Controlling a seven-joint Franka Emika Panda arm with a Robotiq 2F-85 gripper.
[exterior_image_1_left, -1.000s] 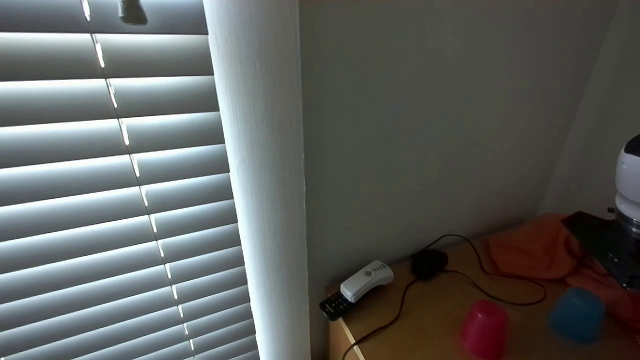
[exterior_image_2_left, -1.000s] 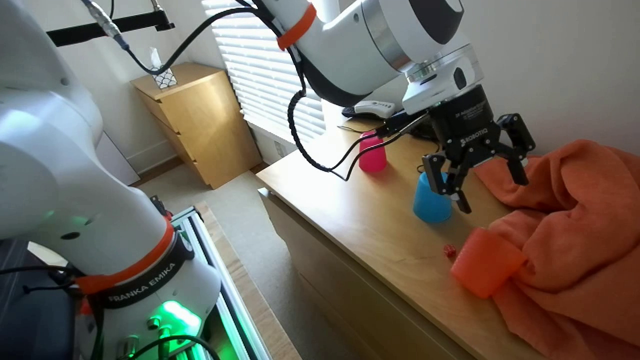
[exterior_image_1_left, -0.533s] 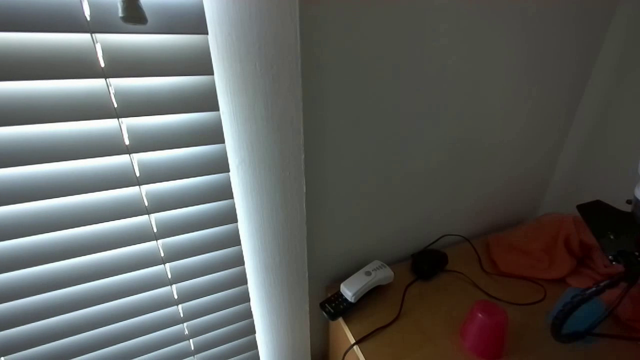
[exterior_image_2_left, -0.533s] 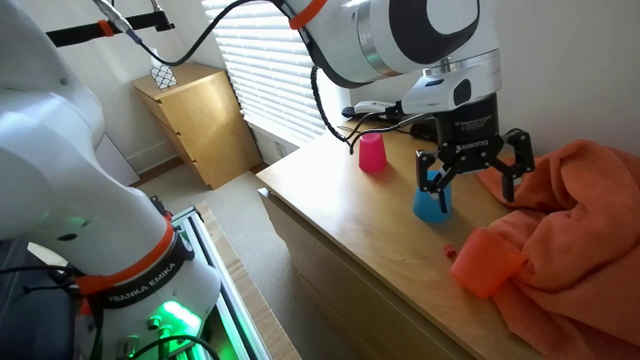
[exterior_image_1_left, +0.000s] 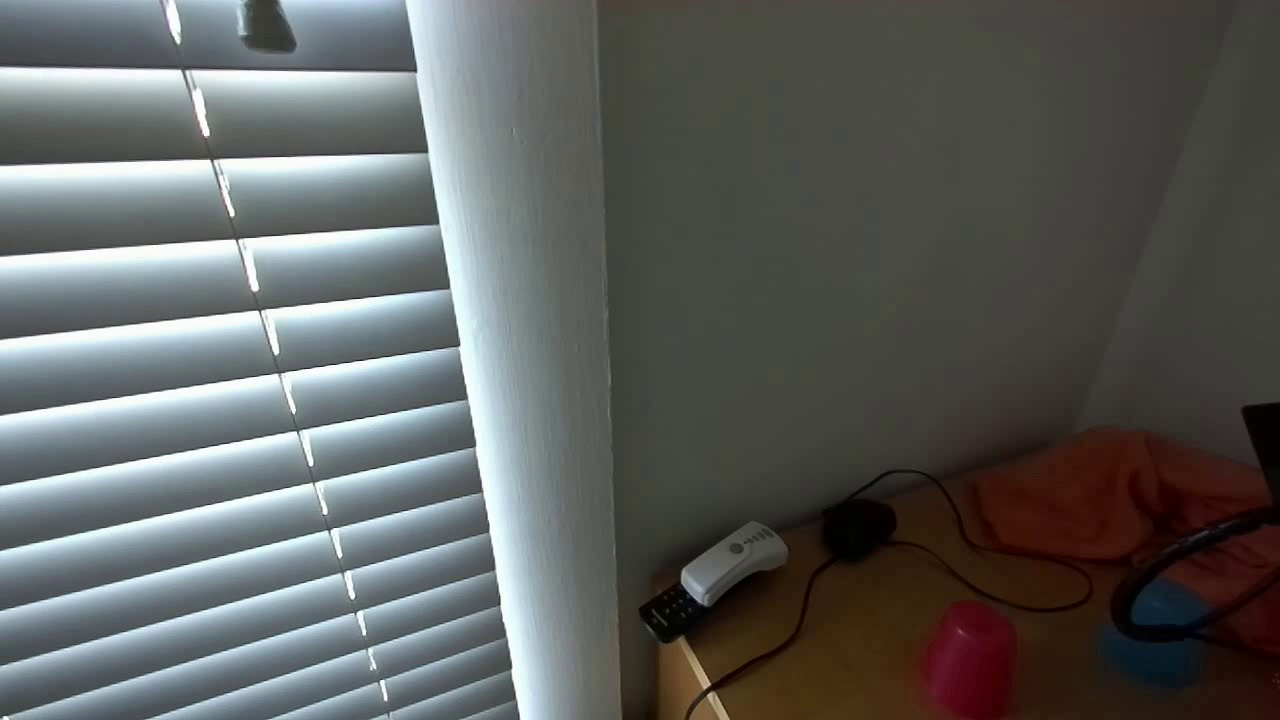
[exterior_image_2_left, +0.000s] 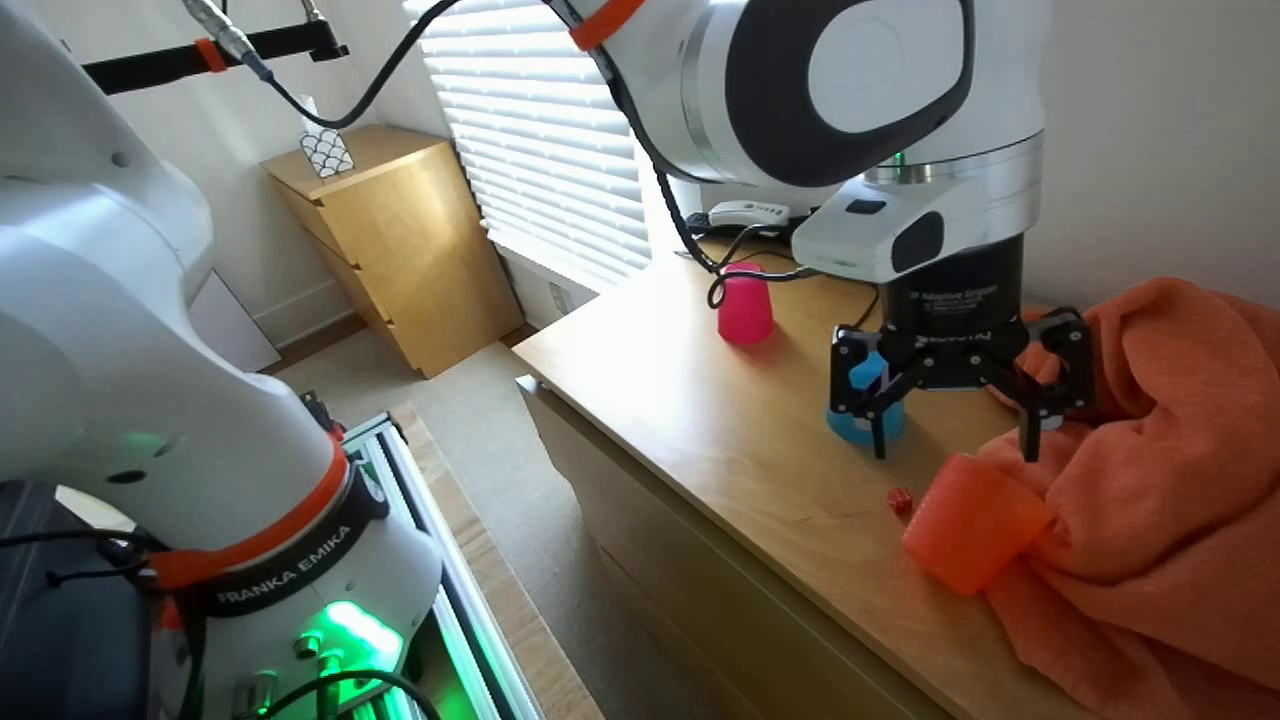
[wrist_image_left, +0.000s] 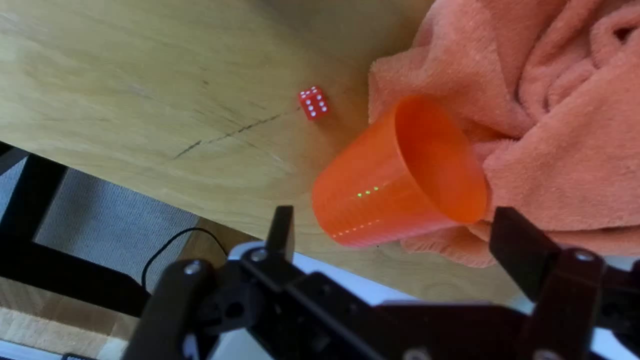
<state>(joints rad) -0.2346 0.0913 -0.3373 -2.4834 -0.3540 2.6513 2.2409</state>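
Note:
My gripper (exterior_image_2_left: 955, 452) is open and empty, pointing down above the dresser top. It is nearest to an orange cup (exterior_image_2_left: 970, 525), which lies on its side against an orange towel (exterior_image_2_left: 1180, 500). In the wrist view the cup (wrist_image_left: 365, 185) shows beyond and between the two fingertips (wrist_image_left: 394, 211), apart from them, its mouth towards the towel (wrist_image_left: 565, 165). A red die with white dots (wrist_image_left: 313, 103) lies on the wood beside the cup; it also shows in an exterior view (exterior_image_2_left: 900, 500). A blue cup (exterior_image_2_left: 850, 428) stands upside down behind the left finger, partly hidden.
A pink cup (exterior_image_2_left: 745, 310) stands upside down farther back on the dresser top (exterior_image_2_left: 690, 390). A white remote (exterior_image_1_left: 735, 563), a black remote (exterior_image_1_left: 668, 610) and a black adapter (exterior_image_1_left: 860, 528) with its cord lie by the wall. The arm's cable (exterior_image_1_left: 1130, 610) hangs in front of the blue cup (exterior_image_1_left: 1155, 660).
My gripper has turned from tilted to nearly upright and come lower, nearer the orange cup. It has moved mostly out of the frame in an exterior view. The cups, die and towel have not moved.

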